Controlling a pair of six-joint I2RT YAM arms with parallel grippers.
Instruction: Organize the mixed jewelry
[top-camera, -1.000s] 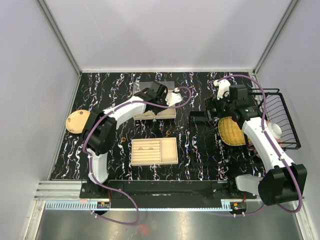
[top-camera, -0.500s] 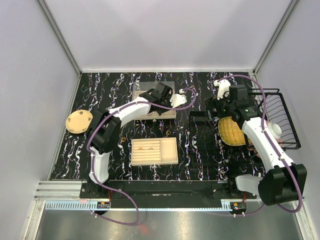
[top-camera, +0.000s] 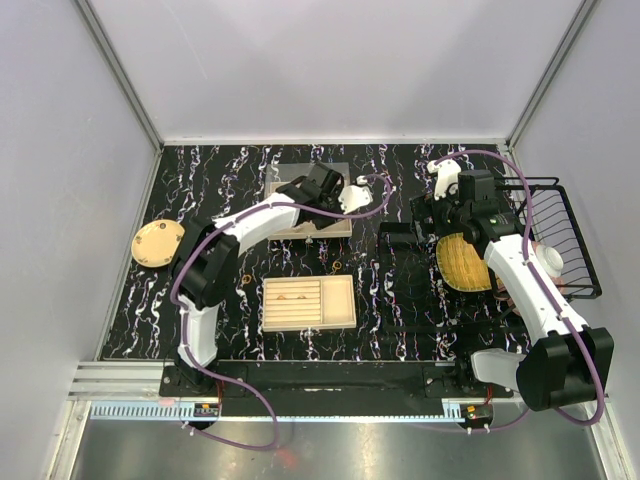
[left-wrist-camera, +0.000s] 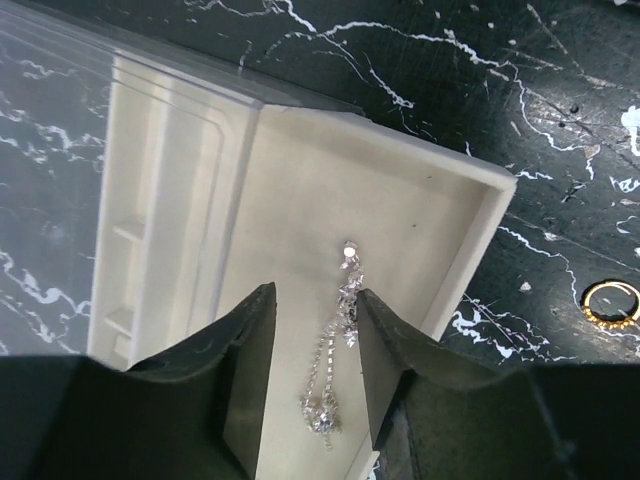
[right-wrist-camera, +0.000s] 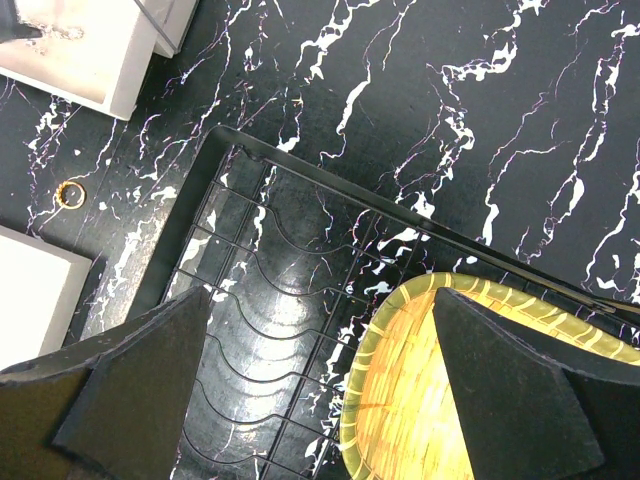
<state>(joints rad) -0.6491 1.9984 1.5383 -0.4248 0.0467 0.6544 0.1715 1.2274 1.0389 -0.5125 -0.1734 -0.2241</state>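
My left gripper hangs low over the far beige tray, jaws a little apart. A thin silvery chain lies on the tray floor between the fingers, its upper part against the right finger, not pinched. A gold ring sits on the black table just right of this tray, and the ring also shows in the right wrist view. From above, the left gripper is over the far tray. My right gripper is open and empty above a wire rack.
A near beige tray holding small gold pieces lies mid-table. A round tan disc sits at the left. A bamboo plate rests on the rack, and a black wire basket stands at the right edge.
The left jaws have parted and the chain now lies loose on the tray floor. The left wrist shifted slightly right. The right arm has not moved.
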